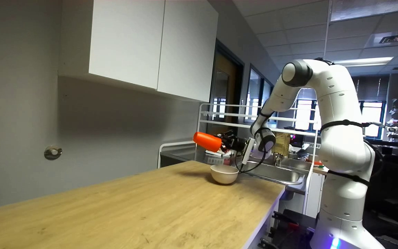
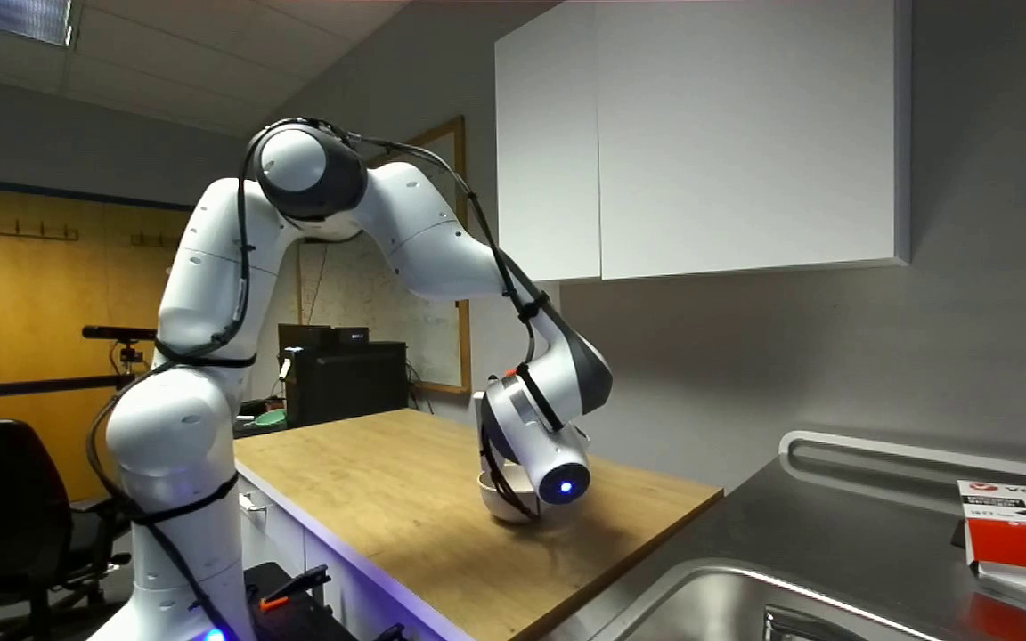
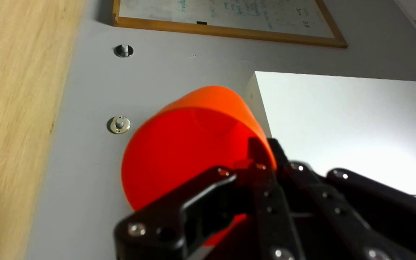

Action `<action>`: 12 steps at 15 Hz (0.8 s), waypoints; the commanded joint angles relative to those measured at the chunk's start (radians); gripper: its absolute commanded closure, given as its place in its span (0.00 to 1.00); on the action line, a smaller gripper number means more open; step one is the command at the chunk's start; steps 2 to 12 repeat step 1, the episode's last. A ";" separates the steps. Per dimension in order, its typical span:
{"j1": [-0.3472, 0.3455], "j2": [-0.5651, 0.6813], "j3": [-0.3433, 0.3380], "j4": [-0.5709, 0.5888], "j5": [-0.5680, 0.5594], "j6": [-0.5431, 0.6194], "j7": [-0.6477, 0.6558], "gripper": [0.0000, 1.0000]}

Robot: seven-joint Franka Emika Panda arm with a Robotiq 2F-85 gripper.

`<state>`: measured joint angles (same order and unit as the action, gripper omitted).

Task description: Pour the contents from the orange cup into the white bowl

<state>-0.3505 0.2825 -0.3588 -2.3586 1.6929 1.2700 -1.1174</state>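
The orange cup [image 1: 207, 141] is held in the air above the table, tipped almost onto its side. Its closed end points away from my gripper [image 1: 222, 139] and its mouth faces back toward it, slightly downward. In the wrist view my gripper [image 3: 268, 153] is shut on the cup wall at the rim, one finger inside and one outside. The cup's red inside [image 3: 186, 151] shows no contents in the visible part. The white bowl [image 1: 224, 174] stands upright on the table below the cup and gripper. It also shows in an exterior view [image 2: 502, 506], partly covered by my wrist, which hides most of the cup there.
The wooden table [image 1: 143, 207] ends at a dark counter with a metal sink [image 2: 727, 605]. A white rack [image 1: 202, 121] stands at that end. White wall cabinets [image 1: 130, 41] hang above the table. A red-and-white box [image 2: 1025, 534] lies on the counter.
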 commanded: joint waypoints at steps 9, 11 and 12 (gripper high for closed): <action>0.000 0.008 -0.006 0.031 -0.040 -0.013 -0.013 0.98; 0.000 0.008 -0.006 0.031 -0.040 -0.013 -0.013 0.98; 0.000 0.008 -0.006 0.031 -0.040 -0.013 -0.013 0.98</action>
